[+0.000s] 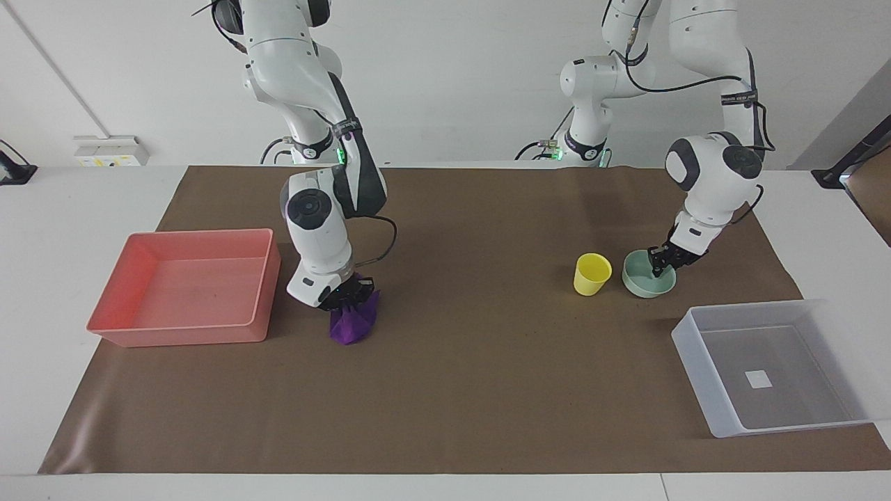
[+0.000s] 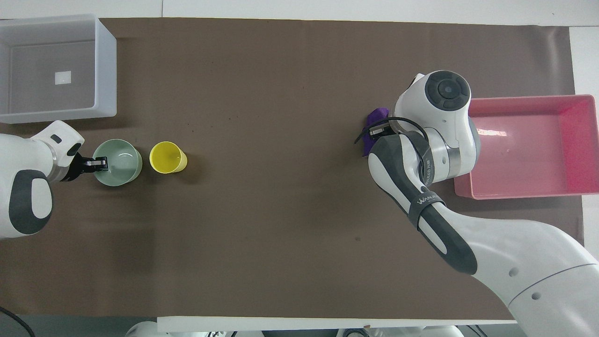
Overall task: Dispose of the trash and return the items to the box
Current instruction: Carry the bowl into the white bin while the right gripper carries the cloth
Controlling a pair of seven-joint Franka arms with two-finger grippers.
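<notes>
The right gripper (image 1: 350,296) clamps the purple cloth (image 1: 354,321) on the mat beside the pink tray (image 1: 182,335); the left gripper (image 1: 663,265) pinches the green bowl's (image 1: 644,284) rim beside the yellow cup (image 1: 592,273), near the clear box (image 1: 702,379).

Two glossy white arms with dark grey joint caps, black cables, black grippers, small green lights.

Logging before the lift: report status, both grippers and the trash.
Right gripper down on purple cloth, beside pink tray. Left gripper at green bowl rim; yellow cup beside it. Clear box empty. Nothing blocking.
</notes>
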